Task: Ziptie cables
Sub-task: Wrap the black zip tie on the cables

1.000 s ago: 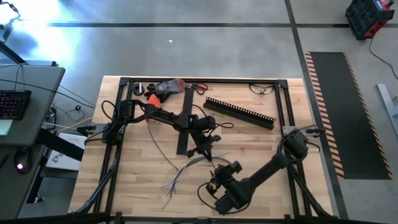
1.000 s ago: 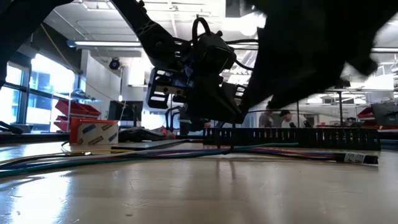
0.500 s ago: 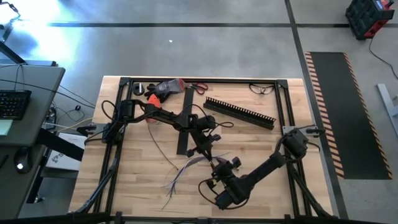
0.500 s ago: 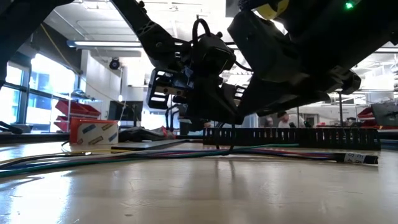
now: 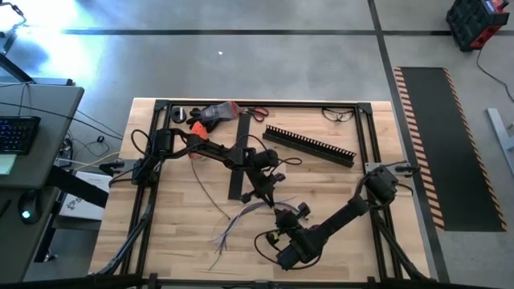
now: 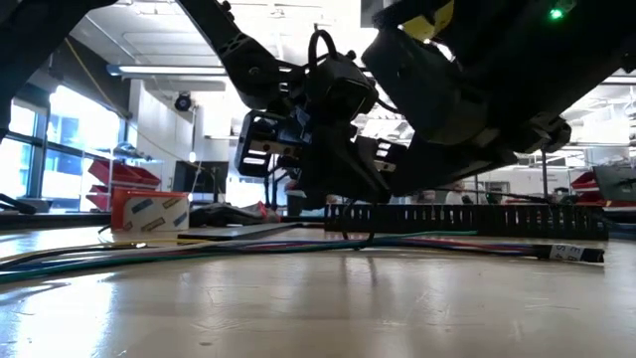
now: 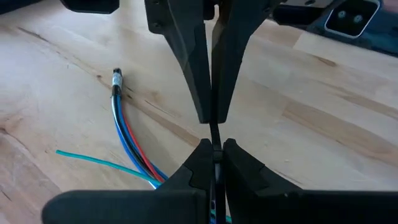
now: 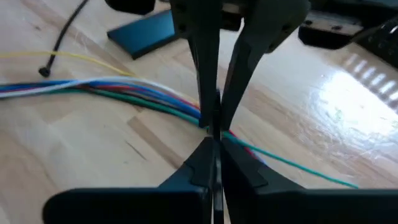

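My right jaws [image 5: 281,215] are closed tight just above the cable bundle where it lies on the desk [image 5: 185,209]. Left jaws [image 5: 269,193] just beyond, also closed, a thin dark strand between the tips. Cable ends splay away from both jaws. Slotted black channel [image 5: 309,146] farther off.

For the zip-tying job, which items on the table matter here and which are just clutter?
In use:
- cables
- left gripper, shut
- right gripper, shut above the cable bundle

Lying about:
- slotted channel
- flat black strip
- orange-and-grey tool
- glasses
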